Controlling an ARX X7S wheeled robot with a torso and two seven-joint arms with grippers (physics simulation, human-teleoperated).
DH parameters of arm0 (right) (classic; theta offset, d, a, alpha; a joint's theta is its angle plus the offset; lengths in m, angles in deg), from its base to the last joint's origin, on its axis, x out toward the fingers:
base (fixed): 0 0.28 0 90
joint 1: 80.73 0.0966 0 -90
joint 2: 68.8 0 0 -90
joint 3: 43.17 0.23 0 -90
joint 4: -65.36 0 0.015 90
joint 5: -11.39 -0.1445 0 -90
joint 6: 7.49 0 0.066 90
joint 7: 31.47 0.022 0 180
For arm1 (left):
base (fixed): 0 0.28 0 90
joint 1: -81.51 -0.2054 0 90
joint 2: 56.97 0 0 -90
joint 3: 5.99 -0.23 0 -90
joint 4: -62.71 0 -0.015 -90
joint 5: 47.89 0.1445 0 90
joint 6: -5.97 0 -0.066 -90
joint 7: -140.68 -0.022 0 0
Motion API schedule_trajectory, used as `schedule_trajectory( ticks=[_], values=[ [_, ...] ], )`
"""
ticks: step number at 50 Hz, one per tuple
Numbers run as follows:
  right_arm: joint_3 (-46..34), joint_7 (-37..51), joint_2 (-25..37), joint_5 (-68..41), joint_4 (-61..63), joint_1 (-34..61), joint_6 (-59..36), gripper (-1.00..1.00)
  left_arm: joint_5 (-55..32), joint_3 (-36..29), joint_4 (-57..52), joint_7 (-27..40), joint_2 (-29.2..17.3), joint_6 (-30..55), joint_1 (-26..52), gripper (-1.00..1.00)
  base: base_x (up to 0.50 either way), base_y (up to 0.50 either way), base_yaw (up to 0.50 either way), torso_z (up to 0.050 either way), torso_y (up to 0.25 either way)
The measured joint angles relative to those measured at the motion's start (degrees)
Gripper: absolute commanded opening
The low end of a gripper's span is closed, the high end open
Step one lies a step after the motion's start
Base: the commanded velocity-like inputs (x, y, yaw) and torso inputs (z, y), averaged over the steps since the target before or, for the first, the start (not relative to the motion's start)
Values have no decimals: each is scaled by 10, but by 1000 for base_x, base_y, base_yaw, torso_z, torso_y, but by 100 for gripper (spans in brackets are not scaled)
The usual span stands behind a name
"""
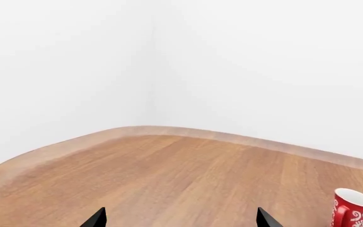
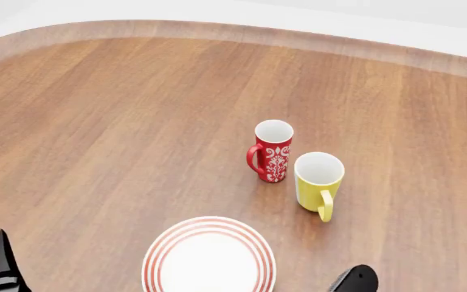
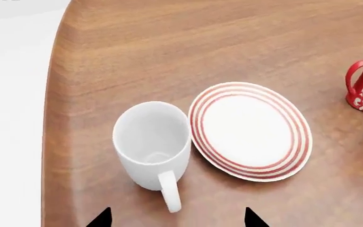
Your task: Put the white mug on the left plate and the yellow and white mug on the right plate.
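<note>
though cropped to tips, both end effectors (image 1: 181, 218) (image 3: 177, 217) spread, empty; yellow and white mug (image 2: 318, 180) edge-clipped at right wrist.

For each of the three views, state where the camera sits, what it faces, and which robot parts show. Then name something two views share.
Left wrist: near left gripper, facing table corner and wall; fingertips show.
Head: looks down on red mug, yellow and white mug, plate; gripper tips at lower edge.
Right wrist: near right gripper, over white mug; fingertips show.
Shared: all show the red mug.

Left end effector (image 1: 181, 218) spread wide, empty — right end effector (image 3: 176, 218) likewise, fingertips apart.
</note>
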Motion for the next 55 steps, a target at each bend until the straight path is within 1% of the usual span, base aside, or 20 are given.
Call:
schedule_trajectory(
  ticks=[16,23,35,47,55],
  values=[
    [-51,-28,-26,12,-21,91,-50,100,-2,-6,-5,4,-3,-1,-3,100,0,0,0,0,0],
    [-79,-47,-47,31,-51,117,-46,100,-7,-5,-10,6,-5,0,-5,100,0,0,0,0,0],
    [-112,-75,-74,64,-110,116,-6,100,-13,-3,-16,9,-9,0,-9,100,0,0,0,0,0],
    [-131,-91,-90,84,-154,103,27,100,-16,-5,-16,11,-12,-1,-9,100,0,0,0,0,0],
    [-144,-106,-105,98,-194,111,40,100,-17,-7,-15,13,-13,-2,-9,100,0,0,0,0,0]
  ],
)
